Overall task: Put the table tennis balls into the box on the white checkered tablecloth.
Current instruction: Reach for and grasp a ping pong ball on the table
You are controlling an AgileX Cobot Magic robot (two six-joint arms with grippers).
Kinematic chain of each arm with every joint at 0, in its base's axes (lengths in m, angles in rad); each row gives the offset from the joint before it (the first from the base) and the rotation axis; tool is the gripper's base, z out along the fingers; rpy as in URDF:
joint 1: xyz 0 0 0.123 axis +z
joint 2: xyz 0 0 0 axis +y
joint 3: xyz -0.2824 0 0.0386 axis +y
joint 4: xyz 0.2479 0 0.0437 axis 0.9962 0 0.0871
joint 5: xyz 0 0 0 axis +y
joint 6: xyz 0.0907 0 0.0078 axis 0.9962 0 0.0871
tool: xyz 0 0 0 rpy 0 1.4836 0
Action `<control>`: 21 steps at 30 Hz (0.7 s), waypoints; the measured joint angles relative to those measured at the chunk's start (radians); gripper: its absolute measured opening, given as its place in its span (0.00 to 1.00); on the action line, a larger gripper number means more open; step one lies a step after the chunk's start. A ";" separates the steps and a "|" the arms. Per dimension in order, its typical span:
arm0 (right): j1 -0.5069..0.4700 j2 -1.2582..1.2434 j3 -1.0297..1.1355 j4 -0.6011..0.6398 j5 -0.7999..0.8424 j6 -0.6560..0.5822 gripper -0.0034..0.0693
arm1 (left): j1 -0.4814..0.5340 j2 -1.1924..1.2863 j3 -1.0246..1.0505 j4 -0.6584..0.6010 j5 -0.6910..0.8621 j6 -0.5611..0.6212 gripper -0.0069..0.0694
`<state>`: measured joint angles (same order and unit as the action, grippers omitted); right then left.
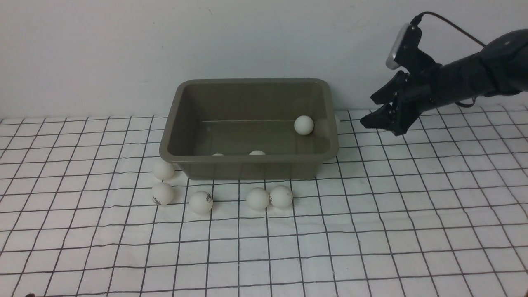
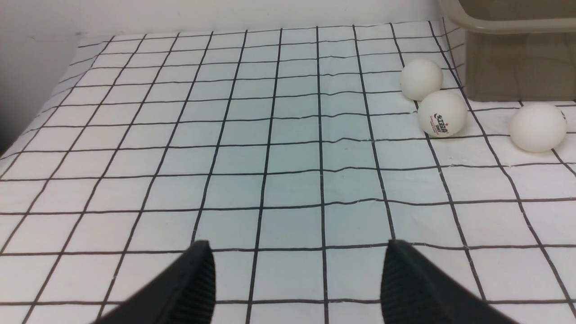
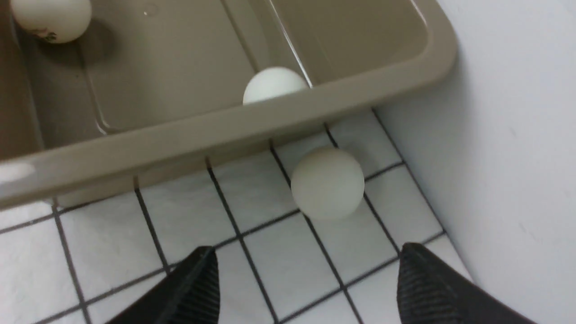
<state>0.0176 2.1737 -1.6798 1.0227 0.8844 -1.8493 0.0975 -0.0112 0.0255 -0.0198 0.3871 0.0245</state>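
Note:
The olive-grey box stands on the white checkered tablecloth. One table tennis ball lies inside it at the right, and two more peek over the near rim. Several balls lie on the cloth along the box's front and left front corner. Another ball rests on the cloth between the box's right end and the back wall. My right gripper hangs open and empty just right of that ball. My left gripper is open and empty over bare cloth, with three balls ahead of it.
A white wall rises right behind the box and the cloth's far edge. The cloth's left edge shows in the left wrist view. The left arm does not show in the front view.

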 joint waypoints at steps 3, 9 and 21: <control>0.005 0.011 0.000 0.042 -0.005 -0.052 0.71 | 0.000 0.000 0.000 0.000 0.000 0.000 0.68; 0.007 0.077 -0.036 0.121 -0.024 -0.147 0.71 | 0.000 0.000 0.000 0.000 0.000 0.000 0.68; 0.007 0.249 -0.256 0.127 0.060 -0.039 0.64 | 0.000 0.000 0.000 0.000 0.000 0.000 0.68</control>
<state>0.0246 2.4223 -1.9363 1.1494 0.9445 -1.8882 0.0975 -0.0112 0.0255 -0.0198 0.3871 0.0245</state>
